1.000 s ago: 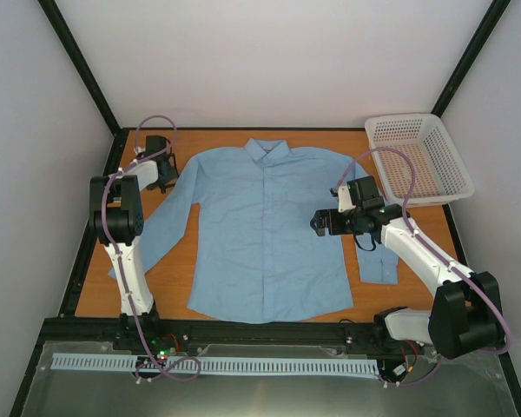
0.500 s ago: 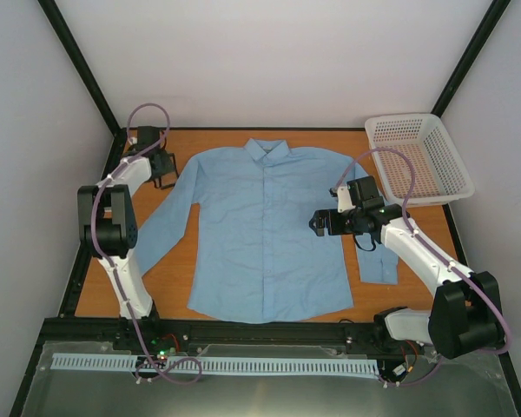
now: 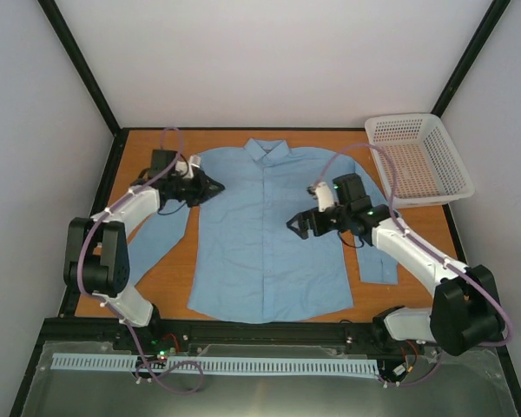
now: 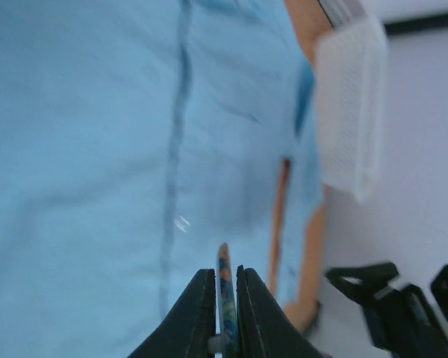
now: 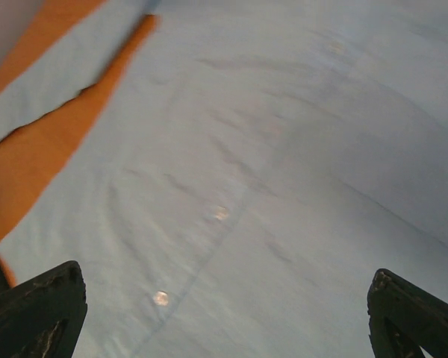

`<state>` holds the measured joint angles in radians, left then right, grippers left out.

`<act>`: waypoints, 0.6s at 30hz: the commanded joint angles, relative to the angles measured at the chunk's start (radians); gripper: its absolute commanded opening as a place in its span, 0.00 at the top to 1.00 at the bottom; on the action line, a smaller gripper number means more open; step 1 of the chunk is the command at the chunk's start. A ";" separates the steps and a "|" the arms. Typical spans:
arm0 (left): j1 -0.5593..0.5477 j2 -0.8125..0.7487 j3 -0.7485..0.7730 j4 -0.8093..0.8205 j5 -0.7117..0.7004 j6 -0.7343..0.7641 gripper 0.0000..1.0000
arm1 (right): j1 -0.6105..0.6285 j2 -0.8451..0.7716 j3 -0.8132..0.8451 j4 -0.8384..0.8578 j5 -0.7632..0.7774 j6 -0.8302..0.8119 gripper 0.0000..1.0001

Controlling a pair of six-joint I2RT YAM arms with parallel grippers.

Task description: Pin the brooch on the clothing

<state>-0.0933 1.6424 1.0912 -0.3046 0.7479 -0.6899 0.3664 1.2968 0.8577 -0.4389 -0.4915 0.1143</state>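
Note:
The light blue shirt [image 3: 265,226] lies flat on the table, collar at the far end. My left gripper [image 3: 210,187] is over the shirt's left chest. It is shut on the brooch [image 4: 225,287], a thin disc seen edge-on between the jaws in the left wrist view, over the shirt [image 4: 82,149]. My right gripper [image 3: 297,226] is open and empty above the shirt's right front. In the right wrist view its fingers [image 5: 33,309] stand wide apart over the button placket [image 5: 209,246].
A white mesh basket [image 3: 421,156] stands at the far right of the orange table [image 3: 169,269]. It also shows in the left wrist view [image 4: 351,112]. The shirt's right sleeve [image 3: 378,261] lies under my right arm.
My left gripper has swung from the table's far left corner onto the shirt's left chest. My right gripper has moved left, further over the shirt front.

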 commanded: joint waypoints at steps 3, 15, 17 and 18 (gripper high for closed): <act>-0.155 -0.068 -0.085 0.245 0.302 -0.286 0.87 | 0.268 -0.038 0.004 0.305 0.115 -0.257 0.00; -0.326 -0.044 -0.011 -0.075 -0.052 0.149 0.89 | 0.292 -0.038 -0.070 0.462 0.141 -0.332 0.00; -0.402 -0.064 0.014 -0.138 -0.322 0.240 0.89 | 0.252 -0.058 -0.090 0.484 0.131 -0.196 0.00; -0.452 -0.070 0.021 -0.155 -0.480 0.278 0.89 | 0.236 -0.073 -0.101 0.483 0.136 -0.145 0.00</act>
<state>-0.4084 1.6051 1.0420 -0.3149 0.7551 -0.6609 0.6624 1.2526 0.7761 -0.0265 -0.3683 -0.2474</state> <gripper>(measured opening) 0.115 0.996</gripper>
